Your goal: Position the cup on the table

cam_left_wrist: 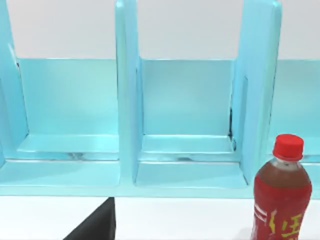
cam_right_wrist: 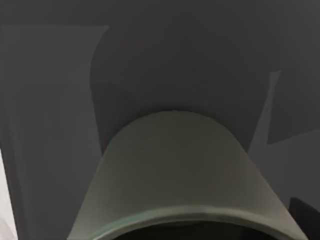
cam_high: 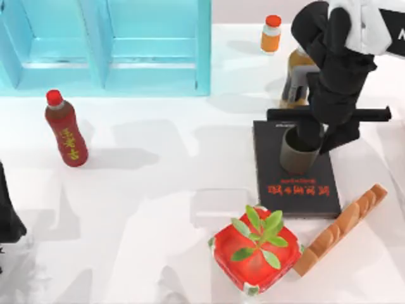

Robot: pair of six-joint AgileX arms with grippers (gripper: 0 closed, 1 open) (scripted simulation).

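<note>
Cup (cam_high: 299, 154) — a small, dark olive-grey, matte cylinder with a thick rim and no handle — is seen over the black book with red lettering (cam_high: 294, 183), which lies flat at the right of the white glossy table (cam_high: 158, 190). The right gripper (cam_high: 311, 134) reaches into the cup's mouth from above; a grip on the rim is judged likely, though whether the fingers are clamped on it cannot be told. In the right wrist view the cup's wall (cam_right_wrist: 180, 170) is set against the book's dark cover.

The main hazard is judged to be the spot of release: were the cup let go here, it would end on the book, not on bare table. A second risk lies in the crowding — the red square plant pot with green leaves (cam_high: 255, 253) and the brown ridged bread loaf (cam_high: 342, 228) are near, and a low sweep could strike them. A thin rim hold could also let the cup tilt or slip. The left arm is parked at the table's left edge.
</note>
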